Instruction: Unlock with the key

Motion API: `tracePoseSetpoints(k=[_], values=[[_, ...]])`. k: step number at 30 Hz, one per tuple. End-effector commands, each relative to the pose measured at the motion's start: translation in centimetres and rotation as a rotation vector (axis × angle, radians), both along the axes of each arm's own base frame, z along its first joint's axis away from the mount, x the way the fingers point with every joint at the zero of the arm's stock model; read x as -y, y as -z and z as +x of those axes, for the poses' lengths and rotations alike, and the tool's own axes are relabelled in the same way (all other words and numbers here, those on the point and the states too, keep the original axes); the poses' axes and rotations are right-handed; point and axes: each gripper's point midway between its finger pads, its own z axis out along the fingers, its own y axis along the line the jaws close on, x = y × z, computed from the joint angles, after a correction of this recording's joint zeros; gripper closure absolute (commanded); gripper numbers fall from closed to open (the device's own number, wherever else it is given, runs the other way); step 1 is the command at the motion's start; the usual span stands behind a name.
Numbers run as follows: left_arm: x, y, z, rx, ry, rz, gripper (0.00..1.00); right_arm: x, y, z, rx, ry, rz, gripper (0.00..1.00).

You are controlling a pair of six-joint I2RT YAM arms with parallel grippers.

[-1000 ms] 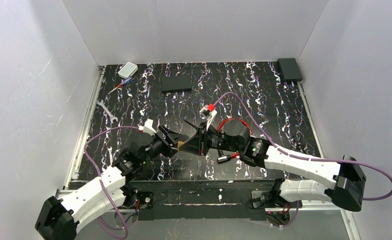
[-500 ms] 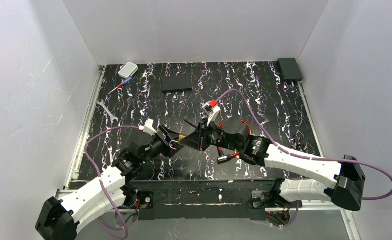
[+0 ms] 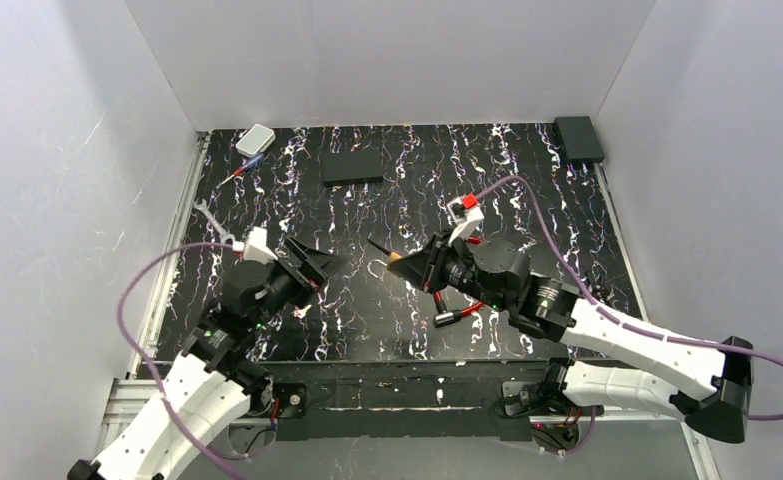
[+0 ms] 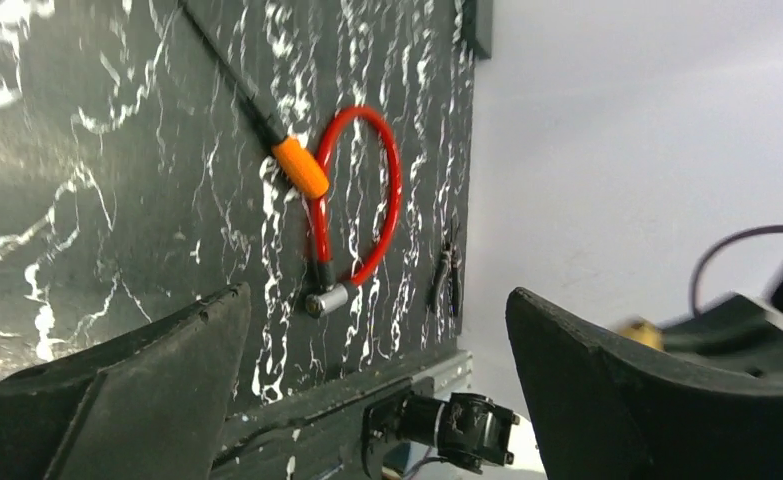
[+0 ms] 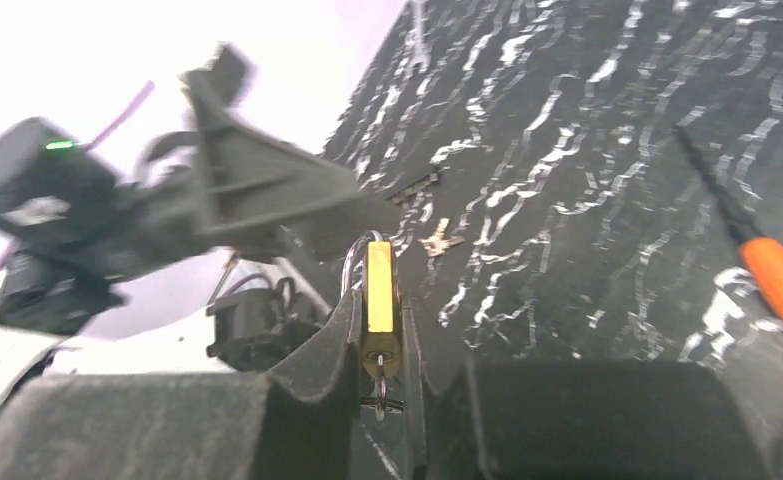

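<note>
The screwdriver, with an orange body and a thin black rod, lies on the black mat; it also shows in the right wrist view. From above only its black rod shows, beside my right gripper. My right gripper is shut on the small brass padlock, held above the mat. A small silver piece with a ring hangs from the padlock's keyhole end. My left gripper is open and empty, apart from the padlock, to its left.
A red cable loop with a silver end lies by the screwdriver, partly under my right arm. A silver wrench, a white box, a black flat block and a black box lie farther back. A small metal bit lies on the mat.
My left gripper, which was at the padlock, has drawn back to the left and stands open. My right gripper has moved right and farther back with the padlock.
</note>
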Motion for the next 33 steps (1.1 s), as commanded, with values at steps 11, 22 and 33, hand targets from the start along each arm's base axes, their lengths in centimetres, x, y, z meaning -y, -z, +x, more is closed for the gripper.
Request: tracePoseSetpoints(k=[11,22,33], values=[[-16.4,-3.8,-2.7,0.186,-0.292,0.858,0.02,-4.1,11.1,5.8,-0.223,0.169,0.126,0.99],[-16.2,-4.1,-2.6,0.228,-0.271,0.871,0.02,-13.1,17.6,13.0,-0.36,0.018,0.312,0.99],[-16.3,-4.1,-2.6,0.233,-0.277,0.87,0.02,-13.9,20.1,15.4,-0.4,0.071,0.213,0.24]])
